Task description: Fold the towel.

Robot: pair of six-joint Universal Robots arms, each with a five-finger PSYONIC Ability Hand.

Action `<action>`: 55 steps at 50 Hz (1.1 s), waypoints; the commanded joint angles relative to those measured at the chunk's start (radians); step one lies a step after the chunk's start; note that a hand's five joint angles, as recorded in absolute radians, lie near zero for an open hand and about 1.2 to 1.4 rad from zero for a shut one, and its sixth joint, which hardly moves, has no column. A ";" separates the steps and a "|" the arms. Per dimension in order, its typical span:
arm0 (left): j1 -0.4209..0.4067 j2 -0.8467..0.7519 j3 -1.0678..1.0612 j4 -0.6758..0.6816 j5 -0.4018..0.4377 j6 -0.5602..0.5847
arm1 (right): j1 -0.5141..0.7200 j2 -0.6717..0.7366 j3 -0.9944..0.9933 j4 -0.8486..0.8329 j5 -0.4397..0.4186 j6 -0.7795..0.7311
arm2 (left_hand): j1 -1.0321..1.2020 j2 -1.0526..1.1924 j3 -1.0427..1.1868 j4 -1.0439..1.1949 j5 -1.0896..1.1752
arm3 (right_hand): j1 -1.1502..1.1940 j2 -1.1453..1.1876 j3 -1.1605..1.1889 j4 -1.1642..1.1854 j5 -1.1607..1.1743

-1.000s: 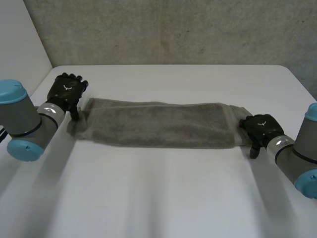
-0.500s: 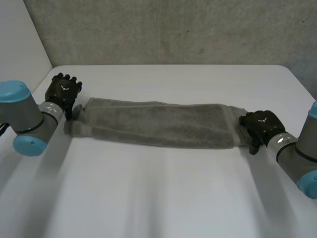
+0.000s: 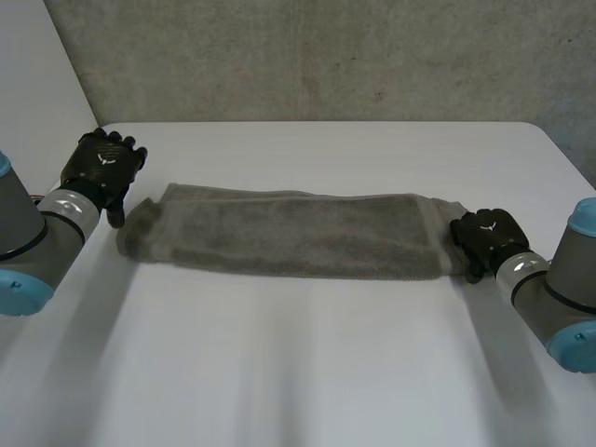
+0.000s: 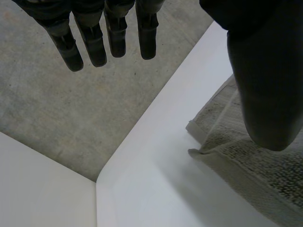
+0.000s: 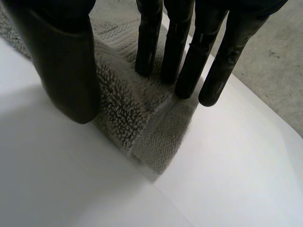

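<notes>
Broadly, the white bench (image 3: pixel 307 372) takes up most of the head view. The towel (image 3: pixel 289 235) lies flat across its middle as a long grey band running from centre left to centre right of the frame. Its narrow shape, and the thick, layered edge seen in the right wrist view, suggest a lengthwise fold is already in. That is a judgement, since the layers cannot be counted. What seems left is the crosswise fold: one short end carried over to the other, perhaps more than once. Neither end is lifted yet.

The right hand (image 3: pixel 484 237) sits at the band's end at centre right. Its fingers (image 5: pixel 182 47) are straight with their tips on top of the cloth, and the thumb (image 5: pixel 66 66) stands just beside the thick edge. The hand is closing, taking hold of that end. The left hand (image 3: pixel 101 166), at the left of the frame, is apart from the other end. Its fingers hang straight and hold nothing, and the towel's corner lies below its thumb, untouched.
</notes>
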 commanded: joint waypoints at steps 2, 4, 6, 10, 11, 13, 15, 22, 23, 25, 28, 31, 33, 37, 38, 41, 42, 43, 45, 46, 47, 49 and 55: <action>0.001 0.026 -0.010 0.000 -0.001 -0.043 | -0.011 0.021 -0.020 -0.010 0.005 -0.017 | -0.036 -0.032 -0.035 -0.044 -0.012 | 0.493 0.496 0.498 0.498 0.498; 0.003 0.027 -0.010 0.000 -0.001 -0.056 | -0.019 0.021 -0.020 -0.010 0.003 -0.026 | -0.036 -0.032 -0.035 -0.044 -0.012 | 0.658 0.660 0.662 0.663 0.662; 0.004 0.027 -0.010 0.000 -0.001 -0.068 | -0.033 0.021 -0.022 -0.010 0.002 -0.036 | -0.036 -0.032 -0.035 -0.044 -0.012 | 0.673 0.676 0.678 0.678 0.677; 0.007 0.030 -0.010 -0.002 -0.004 -0.088 | -0.082 0.021 -0.022 -0.004 0.003 -0.063 | -0.036 -0.032 -0.035 -0.044 -0.012 | 0.673 0.676 0.678 0.678 0.677; 0.007 0.031 -0.010 -0.002 -0.004 -0.088 | -0.082 0.021 -0.022 -0.003 0.003 -0.063 | -0.036 -0.032 -0.035 -0.044 -0.012 | 0.673 0.676 0.678 0.678 0.677; 0.009 0.040 -0.012 -0.003 -0.007 -0.090 | -0.137 0.006 -0.022 0.007 0.006 -0.077 | -0.036 -0.032 -0.035 -0.044 -0.012 | 0.673 0.676 0.678 0.678 0.677; 0.010 0.047 -0.016 -0.003 -0.009 -0.090 | -0.168 -0.006 -0.022 0.009 0.008 -0.085 | -0.036 -0.032 -0.035 -0.044 -0.012 | 0.673 0.676 0.678 0.678 0.677; 0.041 0.095 -0.062 -0.002 0.002 -0.090 | -0.301 -0.107 -0.056 0.039 0.002 -0.114 | -0.036 -0.032 -0.035 -0.044 -0.012 | 0.673 0.676 0.678 0.678 0.677; 0.044 0.103 -0.073 -0.002 0.005 -0.090 | -0.318 -0.124 -0.083 0.062 0.000 -0.120 | -0.036 -0.032 -0.035 -0.044 -0.012 | 0.673 0.676 0.678 0.678 0.677; 0.044 0.109 -0.084 -0.002 0.006 -0.090 | -0.324 -0.138 -0.115 0.095 -0.008 -0.126 | -0.036 -0.032 -0.035 -0.044 -0.012 | 0.673 0.676 0.678 0.678 0.677; 0.043 0.116 -0.102 0.000 0.008 -0.090 | -0.317 -0.164 -0.177 0.161 -0.032 -0.121 | -0.039 -0.035 -0.038 -0.047 -0.015 | 0.673 0.676 0.678 0.678 0.677; 0.038 0.121 -0.113 0.001 0.008 -0.091 | -0.270 -0.198 -0.212 0.205 -0.048 -0.112 | -0.039 -0.035 -0.038 -0.047 -0.015 | 0.673 0.676 0.678 0.678 0.677; 0.035 0.123 -0.118 0.003 0.008 -0.091 | -0.203 -0.212 -0.224 0.214 -0.049 -0.105 | -0.039 -0.035 -0.038 -0.047 -0.015 | 0.673 0.676 0.678 0.678 0.677; 0.029 0.124 -0.131 0.005 0.006 -0.091 | 0.047 -0.204 -0.255 0.208 -0.035 -0.094 | -0.039 -0.035 -0.038 -0.047 -0.015 | 0.673 0.676 0.678 0.678 0.677; 0.026 0.126 -0.136 0.006 0.005 -0.091 | 0.130 -0.184 -0.272 0.208 -0.031 -0.095 | -0.039 -0.035 -0.038 -0.047 -0.015 | 0.673 0.676 0.678 0.678 0.677; 0.015 0.138 -0.148 0.006 0.005 -0.091 | 0.302 -0.117 -0.330 0.207 -0.012 -0.095 | -0.036 -0.032 -0.035 -0.044 -0.012 | 0.673 0.676 0.678 0.678 0.677; 0.010 0.144 -0.156 0.006 0.005 -0.091 | 0.386 -0.076 -0.365 0.207 0.007 -0.095 | -0.036 -0.032 -0.035 -0.044 -0.012 | 0.673 0.676 0.678 0.678 0.677; 0.010 0.144 -0.156 0.006 0.005 -0.091 | 0.387 -0.075 -0.365 0.207 0.008 -0.095 | -0.036 -0.032 -0.035 -0.044 -0.012 | 0.673 0.676 0.678 0.678 0.677; 0.004 0.156 -0.170 0.008 0.005 -0.091 | 0.513 0.012 -0.434 0.205 0.049 -0.101 | -0.039 -0.035 -0.038 -0.047 -0.015 | 0.673 0.676 0.678 0.678 0.677; 0.004 0.156 -0.170 0.008 0.005 -0.091 | 0.513 0.012 -0.435 0.205 0.049 -0.101 | -0.039 -0.035 -0.038 -0.047 -0.015 | 0.673 0.676 0.678 0.678 0.677; 0.000 0.162 -0.173 0.008 0.003 -0.091 | 0.559 0.059 -0.466 0.201 0.064 -0.103 | -0.039 -0.035 -0.038 -0.047 -0.015 | 0.673 0.676 0.678 0.678 0.677; -0.005 0.170 -0.176 0.008 0.003 -0.091 | 0.593 0.104 -0.499 0.193 0.080 -0.105 | -0.039 -0.035 -0.038 -0.047 -0.015 | 0.673 0.676 0.678 0.678 0.677; -0.048 0.192 -0.176 0.008 -0.001 -0.091 | 0.640 0.213 -0.557 0.182 0.116 -0.161 | -0.042 -0.038 -0.041 -0.050 -0.018 | 0.051 0.054 0.056 0.056 0.055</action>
